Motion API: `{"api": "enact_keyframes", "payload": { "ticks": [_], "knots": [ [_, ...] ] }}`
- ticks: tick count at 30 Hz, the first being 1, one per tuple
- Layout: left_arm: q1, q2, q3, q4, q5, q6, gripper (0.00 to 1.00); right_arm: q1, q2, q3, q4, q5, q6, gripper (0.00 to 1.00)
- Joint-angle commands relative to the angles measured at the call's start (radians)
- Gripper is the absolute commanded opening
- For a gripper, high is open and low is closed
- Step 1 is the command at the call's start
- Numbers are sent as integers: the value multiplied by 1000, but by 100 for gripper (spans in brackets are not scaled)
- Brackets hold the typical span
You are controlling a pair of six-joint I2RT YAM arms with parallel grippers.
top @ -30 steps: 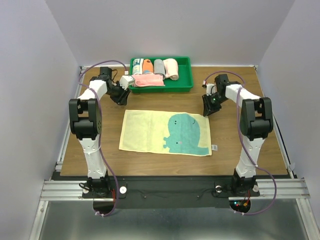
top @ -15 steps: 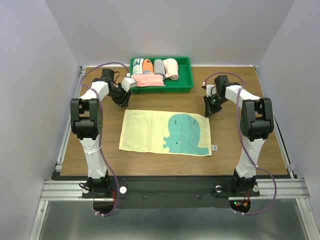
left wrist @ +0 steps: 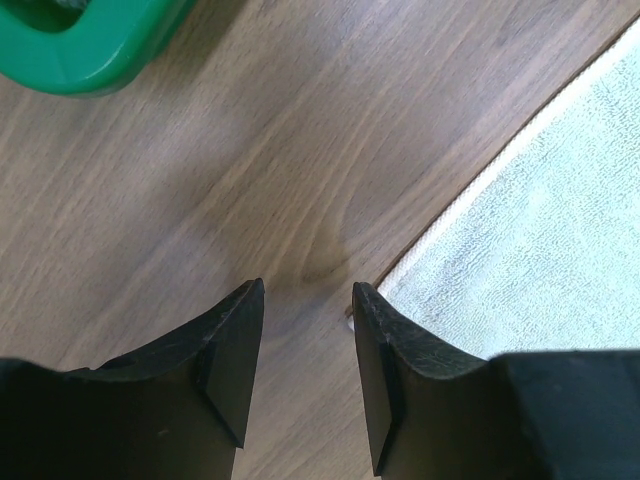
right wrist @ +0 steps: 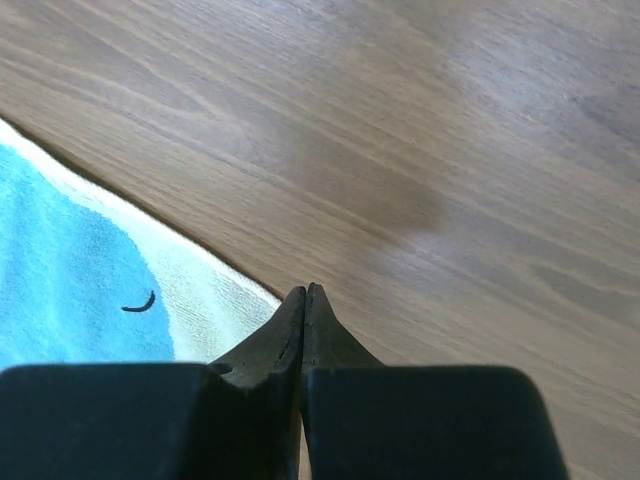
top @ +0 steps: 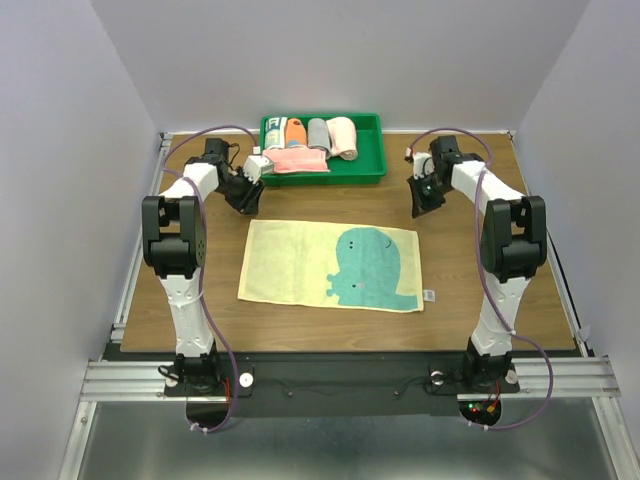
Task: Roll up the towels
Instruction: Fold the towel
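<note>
Top external: teal-and-yellow towel point(top: 330, 265) lies flat; right gripper point(top: 420, 208) closed, empty.

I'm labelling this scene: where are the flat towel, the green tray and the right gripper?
flat towel point(top: 325, 262): top view, its middle.
green tray point(top: 340, 177): top view, its near wall.
right gripper point(right wrist: 304, 290): right wrist view, where the shut fingertips meet.

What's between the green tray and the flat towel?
Bare table, as the top view shows; only the left gripper hangs over that strip's left end, between the tray corner and the towel.
</note>
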Motion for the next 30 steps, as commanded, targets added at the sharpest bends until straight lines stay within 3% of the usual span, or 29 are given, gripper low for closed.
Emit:
{"api": "enact_keyframes", "payload": {
  "ticks": [1,2,3,4,8,30],
  "knots": [
    [-5,6,35,-13,34,-12,52,7,-27,13,-3,30,-13,0],
    [-5,6,33,-13,34,-11,52,6,-25,9,-14,32,-13,1],
    [-5,3,32,-13,33,-9,52,6,-28,-3,-19,43,-11,7],
    [-5,1,30,-13,34,-8,52,7,-46,-23,-19,59,-16,31],
    [-5,-5,23,-10,31,-3,52,6,-92,-114,-19,52,7,42],
    [-5,-6,7,-18,37,18,52,26,9,-97,3,-20,82,35]
  ]
}}
